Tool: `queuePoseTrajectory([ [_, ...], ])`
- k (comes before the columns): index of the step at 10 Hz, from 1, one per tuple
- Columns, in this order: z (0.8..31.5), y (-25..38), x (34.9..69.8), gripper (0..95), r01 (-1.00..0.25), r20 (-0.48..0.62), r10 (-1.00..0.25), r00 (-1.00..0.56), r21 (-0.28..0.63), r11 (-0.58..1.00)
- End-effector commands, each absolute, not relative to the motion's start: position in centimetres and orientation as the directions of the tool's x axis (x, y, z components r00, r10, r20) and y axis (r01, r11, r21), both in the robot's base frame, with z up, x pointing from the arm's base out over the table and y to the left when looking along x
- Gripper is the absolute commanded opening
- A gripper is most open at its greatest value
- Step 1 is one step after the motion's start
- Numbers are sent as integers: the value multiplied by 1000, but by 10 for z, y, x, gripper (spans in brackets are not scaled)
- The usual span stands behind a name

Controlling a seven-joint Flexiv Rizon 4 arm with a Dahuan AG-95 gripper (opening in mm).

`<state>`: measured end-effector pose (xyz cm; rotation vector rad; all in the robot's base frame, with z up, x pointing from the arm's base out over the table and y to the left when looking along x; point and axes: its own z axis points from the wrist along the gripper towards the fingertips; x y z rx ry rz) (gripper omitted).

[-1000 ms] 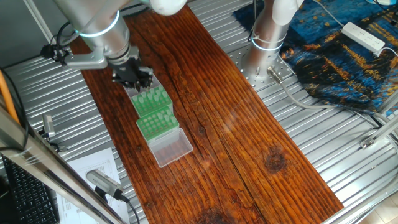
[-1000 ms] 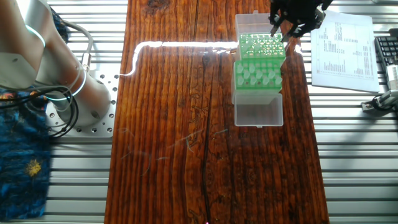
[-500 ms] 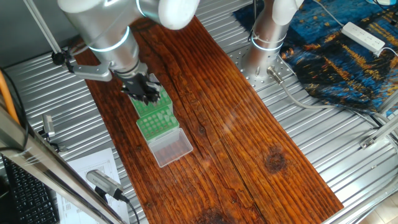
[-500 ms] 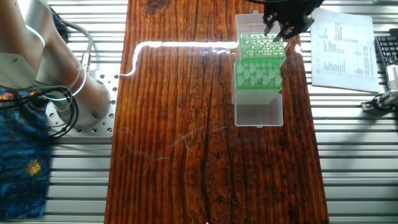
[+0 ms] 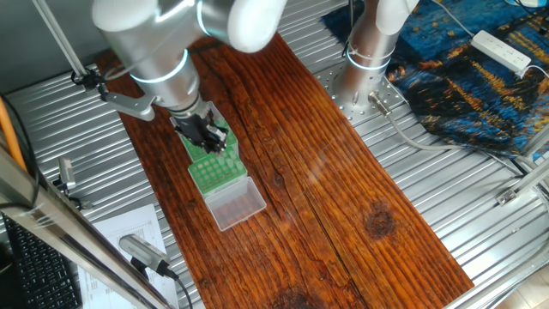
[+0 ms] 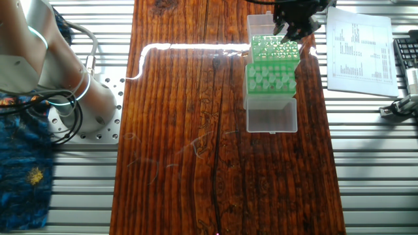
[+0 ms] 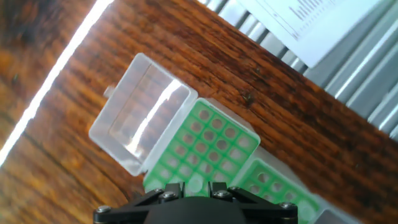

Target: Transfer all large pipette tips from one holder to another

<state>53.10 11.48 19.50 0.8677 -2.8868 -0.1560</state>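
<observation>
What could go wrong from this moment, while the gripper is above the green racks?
1. The gripper hangs over the tightly gridded green rack; a slightly off descent might strike a neighbouring hole or rim rather than one of the large pipette tips.
2. The two racks sit end to end and look light, so a sideways nudge could shift both.
3. The open clear lid stands close to the gripper's path and might be clipped.

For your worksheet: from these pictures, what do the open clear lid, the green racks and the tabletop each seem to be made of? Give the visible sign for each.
Clear lid: probably thin transparent plastic; the wood shows through it and it glints.
Green racks: likely moulded plastic, uniform bright green with a regular grid of round holes.
Tabletop: apparently varnished wood; dark grain lines, a knot, and a glossy streak of reflected light.
</observation>
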Motion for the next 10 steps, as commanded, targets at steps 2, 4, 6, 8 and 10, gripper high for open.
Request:
queuePoseTrajectory([
  [2,174,115,527,190,-405,53,-411,-910,98,909],
  [4,173,115,527,190,-355,54,-361,-931,88,931],
  [6,170,114,528,190,-338,54,-342,-938,81,938],
  [8,169,115,528,190,-317,52,-321,-946,78,945],
  [10,166,117,529,190,-302,55,-306,-951,73,951],
])
